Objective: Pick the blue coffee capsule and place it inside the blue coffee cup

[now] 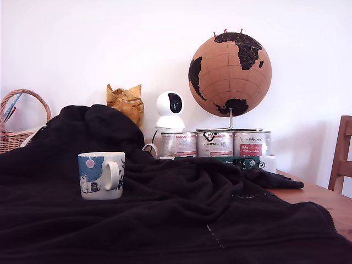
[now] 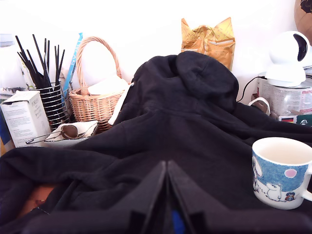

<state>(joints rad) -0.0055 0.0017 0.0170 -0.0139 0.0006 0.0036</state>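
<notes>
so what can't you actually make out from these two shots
- Blue coffee capsule: the wrist view shows only a blue sliver between the gripper fingers, cut by the frame edge; absent from the exterior view.
- Gripper: absent from the exterior view.
- Blue coffee cup interior: its rim hides it in the exterior view.
- Table: mostly covered by the black hoodie.
- Silver tins' labels: too small.

Colours on the black cloth

White mug (image 1: 102,175) with blue picture, pink circle; black hoodie (image 1: 165,214); cork-brown globe (image 1: 230,75), black continents.
</notes>
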